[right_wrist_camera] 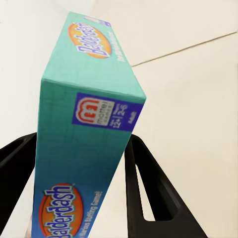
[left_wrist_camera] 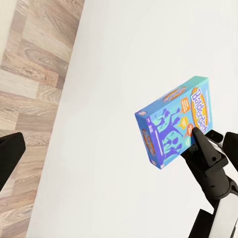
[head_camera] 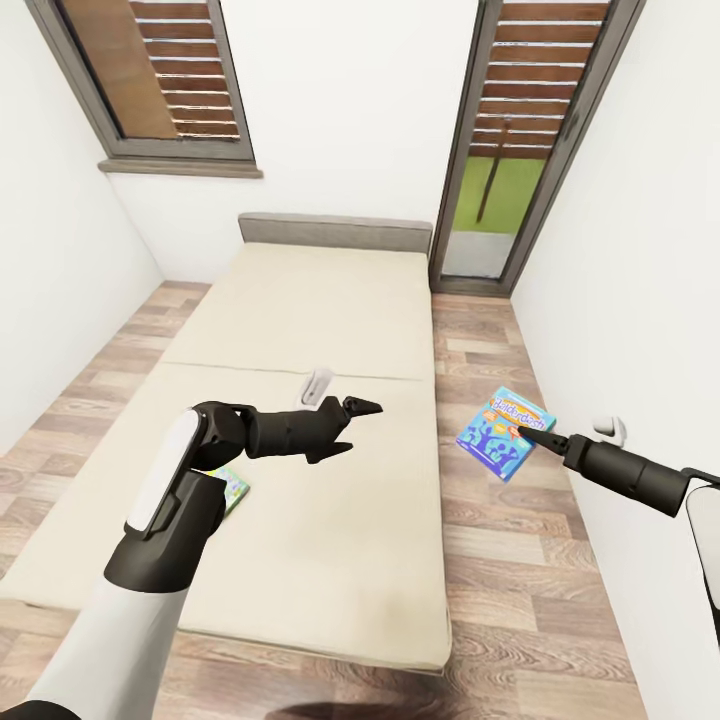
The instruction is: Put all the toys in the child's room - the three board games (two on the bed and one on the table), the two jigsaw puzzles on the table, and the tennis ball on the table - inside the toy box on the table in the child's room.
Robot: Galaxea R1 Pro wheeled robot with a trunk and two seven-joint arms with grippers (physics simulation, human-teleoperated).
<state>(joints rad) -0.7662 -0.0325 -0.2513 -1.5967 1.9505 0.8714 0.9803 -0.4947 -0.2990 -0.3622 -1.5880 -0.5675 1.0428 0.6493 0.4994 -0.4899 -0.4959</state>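
My right gripper (head_camera: 530, 433) is shut on the smaller blue board game (head_camera: 505, 432), lettered Balderdash, and holds it in the air over the wood floor just right of the bed (head_camera: 310, 320). The right wrist view has the box (right_wrist_camera: 84, 124) clamped between the two black fingers (right_wrist_camera: 144, 173). From the left wrist view the same box (left_wrist_camera: 173, 121) hangs in front of the white wall. My left gripper (head_camera: 362, 406) hovers open and empty over the middle of the beige mattress. A green-edged board game (head_camera: 232, 490) lies on the mattress, mostly hidden under my left forearm.
The bed fills the narrow room, with a grey headboard (head_camera: 335, 232) at the far wall. Strips of wood floor (head_camera: 500, 560) run along both sides. White walls stand close on either side. A glass door (head_camera: 495, 200) is at the far right and a window (head_camera: 160, 80) at the far left.
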